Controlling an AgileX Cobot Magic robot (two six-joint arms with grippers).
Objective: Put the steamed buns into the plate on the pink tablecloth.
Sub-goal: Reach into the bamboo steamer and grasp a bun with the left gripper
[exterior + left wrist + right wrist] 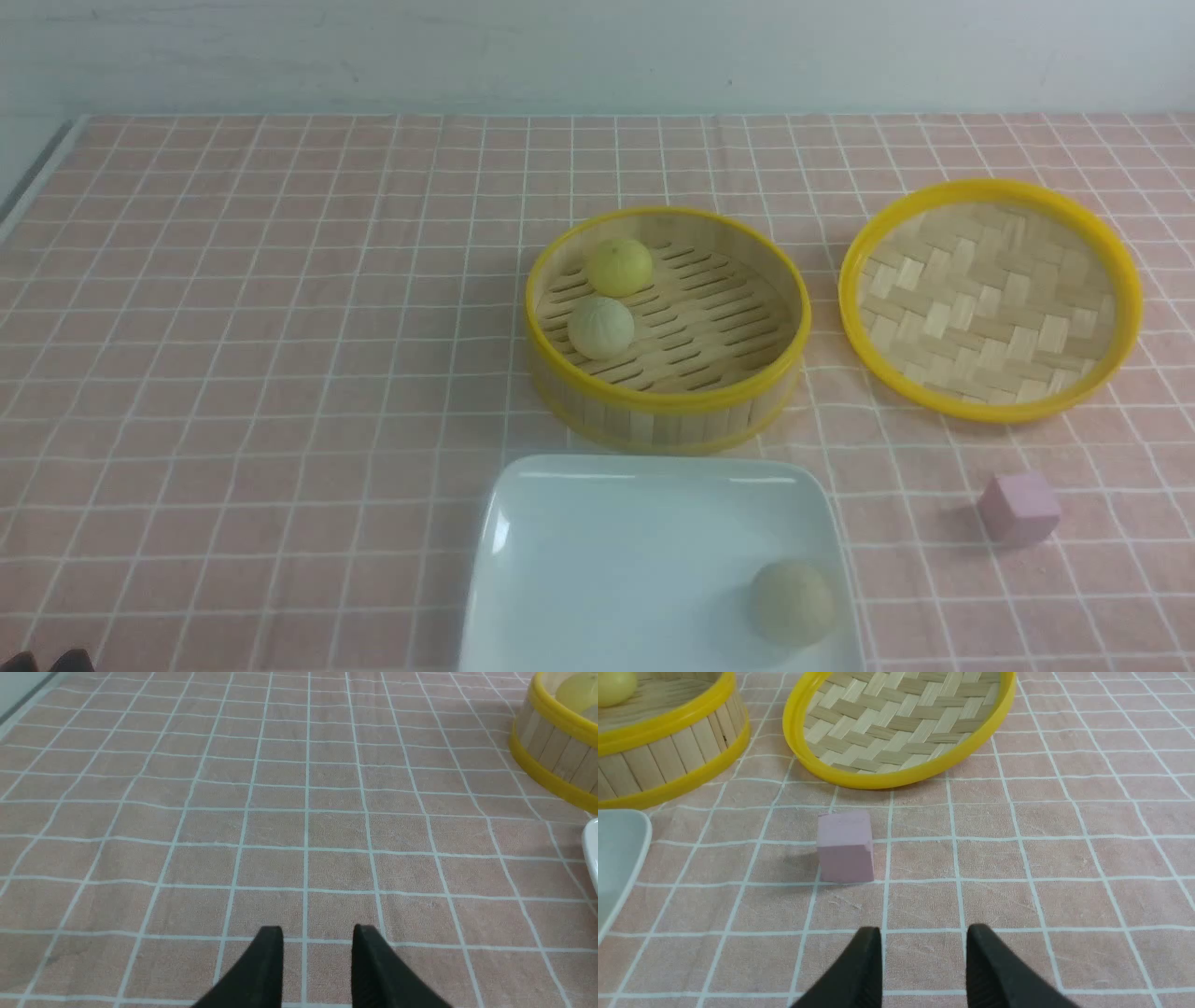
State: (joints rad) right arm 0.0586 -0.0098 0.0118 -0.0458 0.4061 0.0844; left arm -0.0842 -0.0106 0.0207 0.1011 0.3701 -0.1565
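One cream bun (792, 602) on the plate (607, 560), two others in the steamer (667, 411).
Front view: shows the plate at bottom centre on the pink tablecloth (233, 373), the steamer at centre with a yellow bun (619, 266) and a paler bun (601, 328). Left wrist view: shows the left end effector (317, 927) released, empty, above cloth. Right wrist view: shows the right end effector (924, 927) released, empty, near a pink cube (845, 847).

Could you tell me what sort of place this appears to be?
Probably a staged tabletop test setup, not a real kitchen: a pink gridded tablecloth, a bamboo steamer behind a white plate, and a stray pink cube.
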